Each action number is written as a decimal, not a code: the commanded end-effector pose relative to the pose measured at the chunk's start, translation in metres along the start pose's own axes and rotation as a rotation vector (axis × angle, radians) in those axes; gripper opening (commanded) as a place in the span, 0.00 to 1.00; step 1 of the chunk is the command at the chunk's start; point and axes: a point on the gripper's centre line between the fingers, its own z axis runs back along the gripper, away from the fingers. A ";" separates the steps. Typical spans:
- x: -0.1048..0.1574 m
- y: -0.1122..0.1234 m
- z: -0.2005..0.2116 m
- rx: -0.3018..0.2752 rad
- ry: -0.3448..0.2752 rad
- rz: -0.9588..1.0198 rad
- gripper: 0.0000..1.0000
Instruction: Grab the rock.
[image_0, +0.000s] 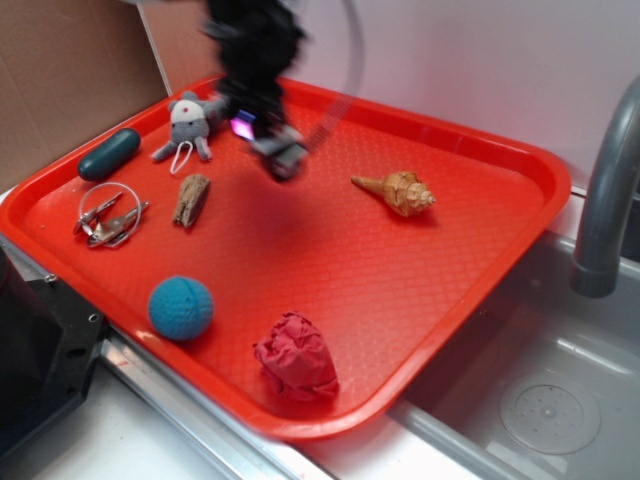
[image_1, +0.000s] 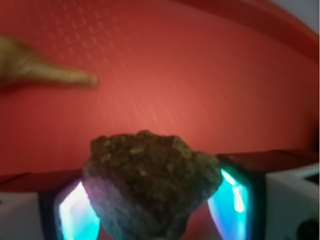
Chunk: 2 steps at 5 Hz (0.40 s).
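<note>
The rock (image_1: 150, 182), a rough brown-grey lump, fills the lower middle of the wrist view, held above the red tray (image_1: 200, 75) between my two glowing finger pads (image_1: 232, 197). My gripper (image_1: 152, 200) is shut on it. In the exterior view the gripper (image_0: 282, 155) is blurred over the tray's back middle, and a small grey lump at its tip is the rock (image_0: 285, 160).
On the red tray (image_0: 450, 280) lie a tan spiral seashell (image_0: 398, 192), a piece of wood (image_0: 190, 198), a grey plush mouse (image_0: 188, 124), a teal capsule (image_0: 109, 154), metal clips (image_0: 108, 220), a blue ball (image_0: 181, 307) and crumpled red paper (image_0: 296, 357). A sink and grey faucet (image_0: 608, 190) stand right.
</note>
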 end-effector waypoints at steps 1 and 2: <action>-0.031 -0.014 0.111 0.030 0.099 0.438 0.00; -0.032 -0.026 0.120 0.048 0.077 0.398 0.00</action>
